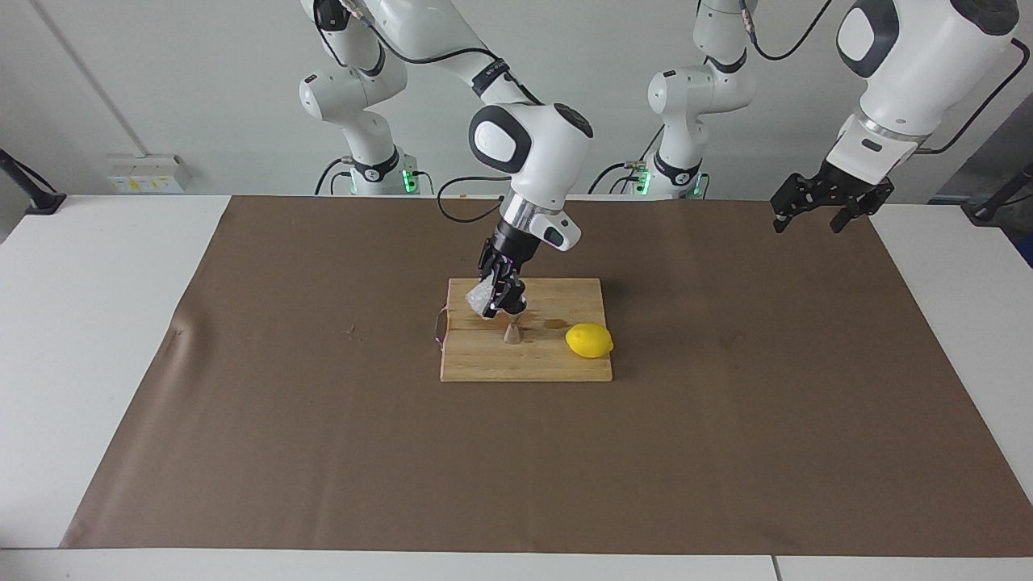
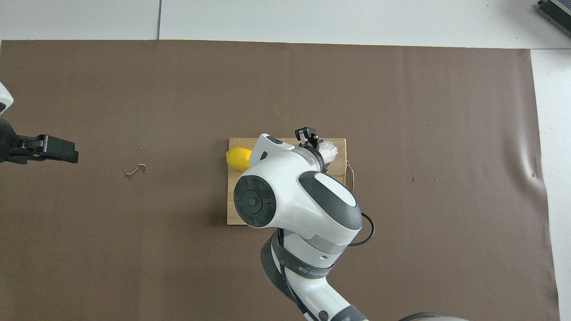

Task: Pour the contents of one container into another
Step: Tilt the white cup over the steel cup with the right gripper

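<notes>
My right gripper (image 1: 494,303) is shut on the whitish faceted cup (image 1: 479,298) and holds it tilted just above the steel jigger (image 1: 512,332). The jigger stands upright on the wooden board (image 1: 484,363). In the overhead view the cup (image 2: 329,151) shows beside the right gripper (image 2: 319,145), and the arm hides the jigger. My left gripper (image 1: 815,206) hangs open and empty, high over the mat's edge at the left arm's end, and waits; it also shows in the overhead view (image 2: 49,149).
A yellow lemon (image 1: 589,340) lies on the board beside the jigger, toward the left arm's end; it also shows in the overhead view (image 2: 236,158). A thin wire loop (image 1: 438,327) sticks out from the board's edge. A brown mat (image 1: 282,403) covers the table.
</notes>
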Action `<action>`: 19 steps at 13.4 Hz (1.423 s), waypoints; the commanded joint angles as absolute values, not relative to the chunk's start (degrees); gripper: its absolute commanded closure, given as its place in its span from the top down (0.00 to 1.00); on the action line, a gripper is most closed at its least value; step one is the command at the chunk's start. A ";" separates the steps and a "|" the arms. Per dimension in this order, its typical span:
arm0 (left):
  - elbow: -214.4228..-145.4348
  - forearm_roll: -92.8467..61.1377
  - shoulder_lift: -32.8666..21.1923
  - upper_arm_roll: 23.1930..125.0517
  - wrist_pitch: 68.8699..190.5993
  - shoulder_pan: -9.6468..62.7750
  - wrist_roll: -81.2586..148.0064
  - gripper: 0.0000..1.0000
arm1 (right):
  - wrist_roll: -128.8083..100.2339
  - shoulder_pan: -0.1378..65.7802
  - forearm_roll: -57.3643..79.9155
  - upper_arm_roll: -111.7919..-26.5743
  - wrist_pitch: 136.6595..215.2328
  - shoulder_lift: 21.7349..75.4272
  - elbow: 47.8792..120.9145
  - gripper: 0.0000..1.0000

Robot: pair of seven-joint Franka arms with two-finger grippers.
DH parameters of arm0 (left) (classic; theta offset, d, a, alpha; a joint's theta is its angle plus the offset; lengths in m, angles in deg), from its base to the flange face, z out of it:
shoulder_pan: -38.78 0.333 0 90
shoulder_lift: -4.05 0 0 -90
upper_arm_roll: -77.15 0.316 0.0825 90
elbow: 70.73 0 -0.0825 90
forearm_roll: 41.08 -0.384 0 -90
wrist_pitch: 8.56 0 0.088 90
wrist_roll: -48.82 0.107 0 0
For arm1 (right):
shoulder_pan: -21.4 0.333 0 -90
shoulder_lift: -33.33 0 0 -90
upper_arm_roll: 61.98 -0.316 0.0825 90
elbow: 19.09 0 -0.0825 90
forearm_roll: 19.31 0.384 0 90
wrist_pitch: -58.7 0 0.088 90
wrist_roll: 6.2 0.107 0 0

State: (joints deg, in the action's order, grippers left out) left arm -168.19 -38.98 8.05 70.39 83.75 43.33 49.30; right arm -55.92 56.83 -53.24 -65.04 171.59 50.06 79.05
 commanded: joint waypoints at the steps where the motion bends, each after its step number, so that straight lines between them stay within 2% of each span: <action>1: -168.11 -39.41 8.09 70.82 83.64 43.09 49.61 1.00 | -53.76 54.98 -49.39 -65.94 172.86 49.50 78.56 0.13; 9: -168.29 -39.41 8.09 70.82 83.72 42.91 49.52 1.00 | -52.43 53.39 -42.35 -66.02 173.31 47.92 78.82 0.14; 14: -168.29 -39.41 8.09 70.82 83.72 43.00 49.61 1.00 | -59.45 47.95 -30.94 -66.02 172.17 42.91 81.98 0.14; 19: -168.29 -39.41 8.09 70.82 83.46 42.74 49.61 1.00 | -70.33 39.09 -18.55 -66.02 170.76 42.21 85.05 0.13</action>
